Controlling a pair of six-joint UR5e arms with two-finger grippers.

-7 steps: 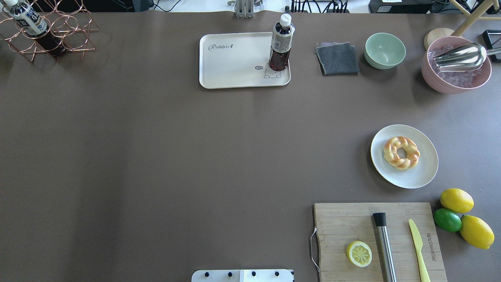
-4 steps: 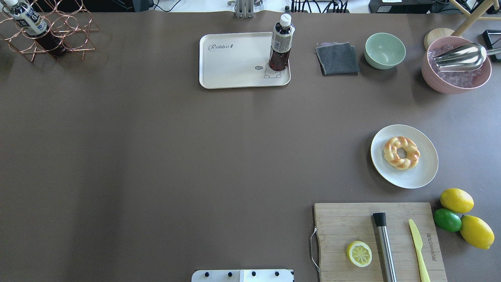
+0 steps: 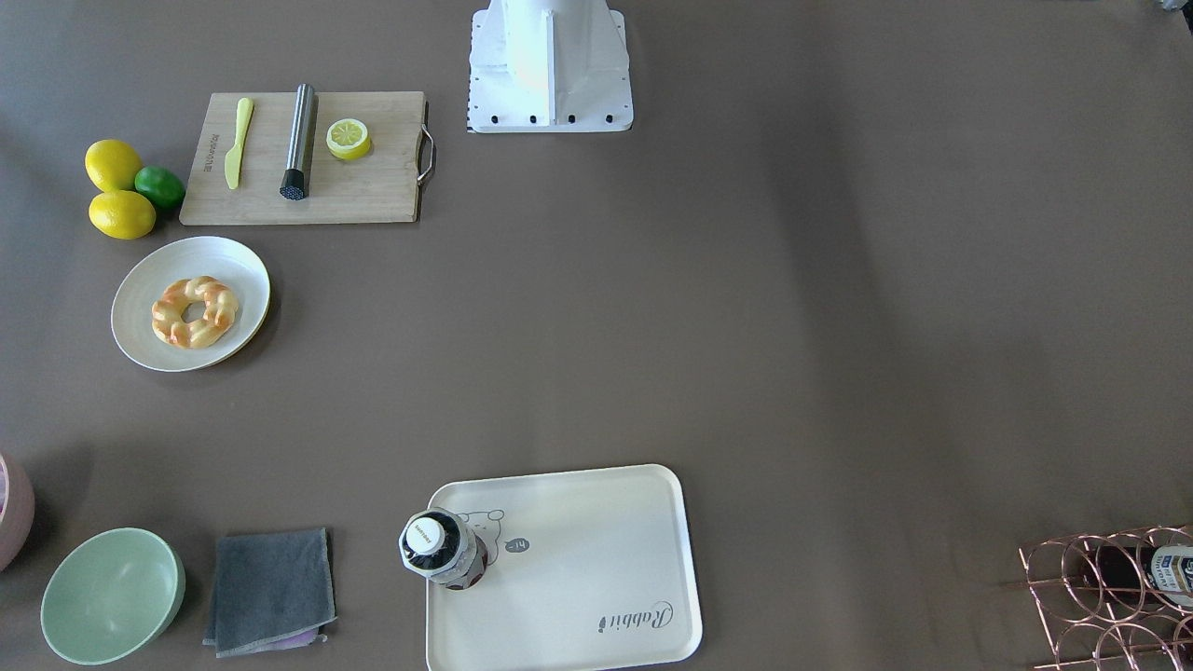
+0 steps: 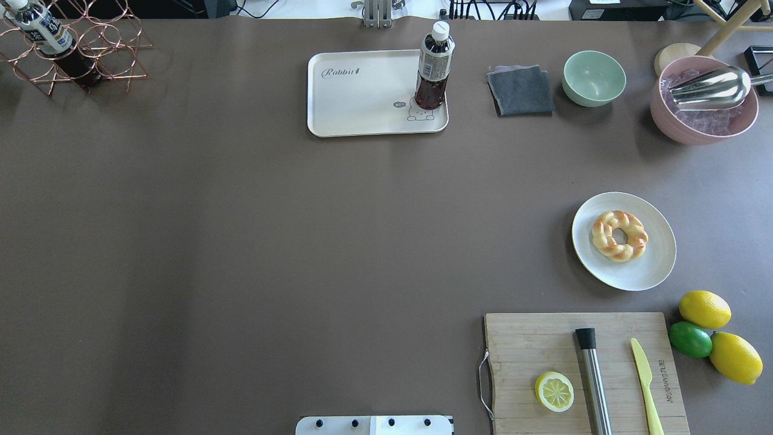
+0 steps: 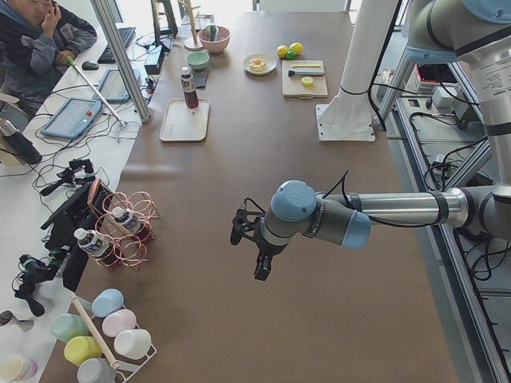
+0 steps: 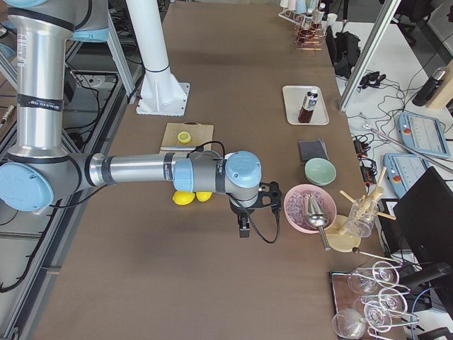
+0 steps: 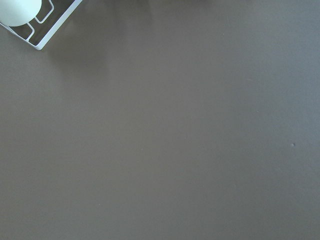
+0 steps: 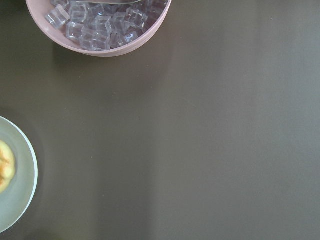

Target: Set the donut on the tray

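While jaws are open on left gripper [image 5: 261, 270] and right gripper [image 6: 244, 228], the twisted golden-yellow braided-ring donut [image 4: 619, 235] sits on a round white plate [image 4: 655, 269], 3 o'clock from ctr of brown table [image 4: 241, 241]. Farther off, at 12 o'clock, the cream rounded-rectangle "Rabbit" tray [image 4: 362, 103] carries an upright dark-drink plastic bottle [image 4: 433, 72].

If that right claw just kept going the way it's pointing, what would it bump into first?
Probably the bare table: the right gripper points down, and its wrist view shows only brown surface ahead, with the ice bowl and plate at the edges.
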